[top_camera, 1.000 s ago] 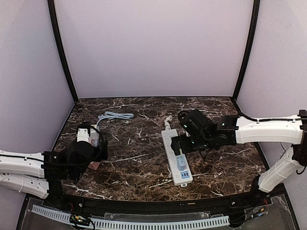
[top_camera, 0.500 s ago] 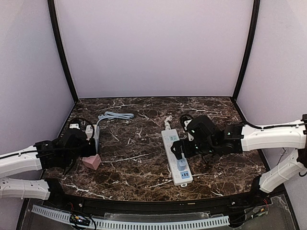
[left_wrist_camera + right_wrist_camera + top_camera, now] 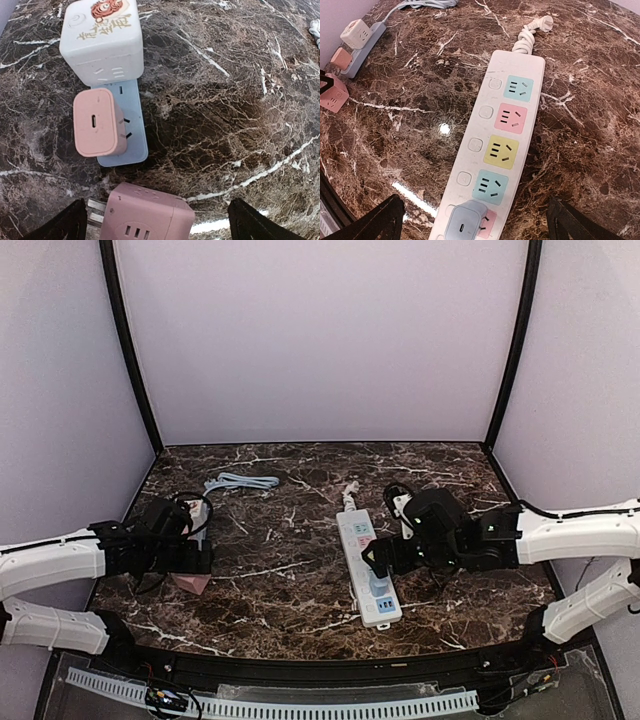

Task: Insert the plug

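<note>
Looking down from the top camera and seeing both arms lying low over the dark marble surface [image 3: 290,530], one reaching in from each side.

Finding the blue-grey plug [image 3: 464,223] already sitting in a socket of the white power strip [image 3: 517,62], right at the bottom edge of the right wrist frame, beside the last pink socket. Spotting the same plug in the top view, toward the lower end of the strip, lower centre of the frame. Seeing the right fingers [image 3: 377,222] spread all the way apart in the bottom corners of that wrist frame, gripping nothing, just hanging above the strip on either side of the plug. Noticing the strip's own cord [image 3: 530,32] curling off the upper end, prongs lying bare on the marble.

Over on the left: catching the left fingers [image 3: 62,225] wide open too, down in the bottom corners of the left wrist frame, holding nothing. Seeing a pink cube [image 3: 150,212] lying at bottom centre between them, apart from both. Above it, spotting a pink plug [image 3: 97,122] on a light-blue strip [image 3: 135,147], plus a white cube [image 3: 102,40] with red artwork at the strip's upper end, upper left of the frame. Struggling to judge the seating of that pink plug, honestly. Noticing a pale cable [image 3: 240,481] bunched toward the upper left of the surface in the top view.
</note>
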